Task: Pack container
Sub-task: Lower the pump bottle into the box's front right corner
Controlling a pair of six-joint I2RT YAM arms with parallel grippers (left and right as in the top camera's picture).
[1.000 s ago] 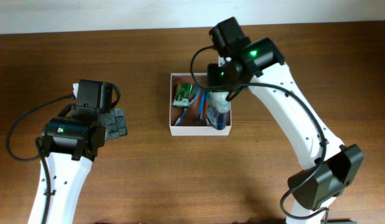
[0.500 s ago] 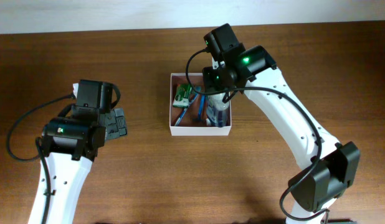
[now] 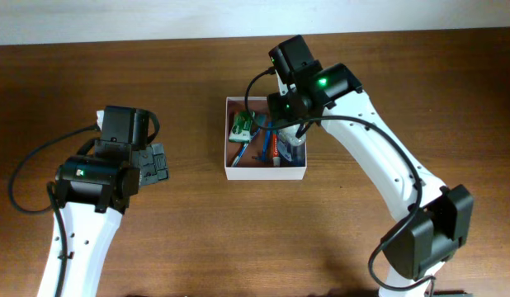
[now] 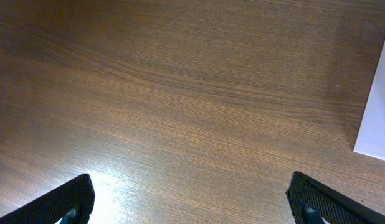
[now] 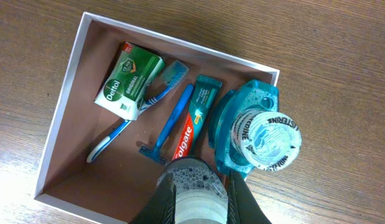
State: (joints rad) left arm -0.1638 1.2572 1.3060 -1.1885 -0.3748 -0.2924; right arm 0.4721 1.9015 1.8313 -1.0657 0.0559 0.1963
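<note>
Across the whole overhead view, brown wood-grain table (image 3: 115,66). At left, white left arm (image 3: 77,223), rising from the near edge, well apart from the container (image 3: 263,174). Left gripper (image 3: 160,162) spread wide, dark fingers (image 4: 68,202) at the two lower corners of the wrist view, with plain wood between them.

At right, white right arm (image 3: 387,161), bent from the near right corner toward mid-table, with a green light at the wrist. Right gripper (image 5: 194,177) above the container's right half, fingers nearly closed. Between them a pale dimpled patch, pad or object, cannot tell.

Near mid-table, slightly toward the far side, the container itself: square, shallow, open-topped, with thin white walls and a reddish-brown floor.

- **By the right wall:** teal mouthwash bottle (image 5: 245,130), clear printed cap turned up toward the wrist camera. Upright or leaning, cannot tell.
- **In the far left corner:** green soap packet (image 5: 129,84), flat on the floor.
- **Just left of the bottle:** red-and-teal toothpaste tube (image 5: 194,121), lying flat, touching the bottle's side.
- **Beside the packet:** blue-and-white toothbrush (image 5: 114,132), crossing the packet's corner, bristle head toward the far side, handle slanting toward the near left.
- **Between toothbrush and tube:** slim blue razor (image 5: 171,121), head toward the near side.
</note>
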